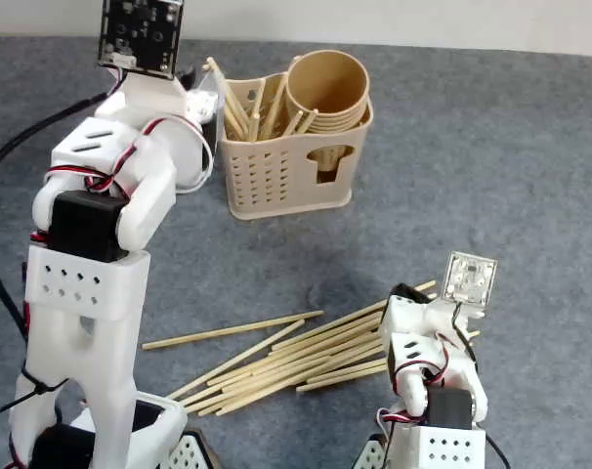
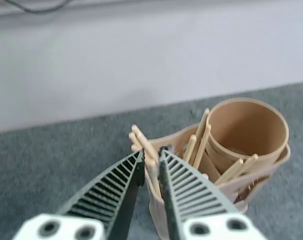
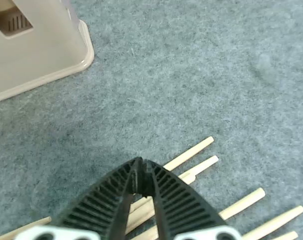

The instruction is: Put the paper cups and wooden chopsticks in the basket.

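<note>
A beige slotted basket (image 1: 276, 176) stands at the back of the table, with stacked paper cups (image 1: 327, 83) in its right side and several wooden chopsticks (image 1: 262, 107) upright in its left side. My left gripper (image 2: 151, 156) hangs over the basket's left rim (image 2: 259, 176), shut on a chopstick (image 2: 141, 140) that slants down into the basket beside the cups (image 2: 246, 125). A pile of loose chopsticks (image 1: 296, 357) lies on the grey mat at the front. My right gripper (image 3: 141, 169) is shut with nothing in it, low over the ends of these chopsticks (image 3: 191, 156).
The grey mat (image 1: 472, 176) is bare between the basket and the chopstick pile and to the right. The basket's corner (image 3: 36, 55) is seen beyond the right gripper. A black cable (image 1: 22, 142) trails at the left edge.
</note>
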Robot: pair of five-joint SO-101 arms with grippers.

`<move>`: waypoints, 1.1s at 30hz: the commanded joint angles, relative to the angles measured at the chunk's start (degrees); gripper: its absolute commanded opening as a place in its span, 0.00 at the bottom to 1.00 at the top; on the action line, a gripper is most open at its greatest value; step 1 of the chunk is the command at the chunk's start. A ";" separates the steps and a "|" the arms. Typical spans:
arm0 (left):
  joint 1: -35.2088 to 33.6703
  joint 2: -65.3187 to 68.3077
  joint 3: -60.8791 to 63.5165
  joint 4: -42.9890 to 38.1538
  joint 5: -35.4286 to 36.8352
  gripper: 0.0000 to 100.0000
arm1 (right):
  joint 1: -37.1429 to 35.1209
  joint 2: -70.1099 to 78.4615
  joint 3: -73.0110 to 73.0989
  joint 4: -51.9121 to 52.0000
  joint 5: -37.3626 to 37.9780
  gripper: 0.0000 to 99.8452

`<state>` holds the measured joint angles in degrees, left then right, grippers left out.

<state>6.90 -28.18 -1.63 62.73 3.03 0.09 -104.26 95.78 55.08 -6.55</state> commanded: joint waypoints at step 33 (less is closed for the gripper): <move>20.97 -1.45 38.11 5.45 -18.11 0.12 | 0.75 -0.92 7.87 -1.27 0.44 0.01</move>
<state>26.77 -28.53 34.42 72.22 -14.37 0.09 -104.26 95.78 55.08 -6.55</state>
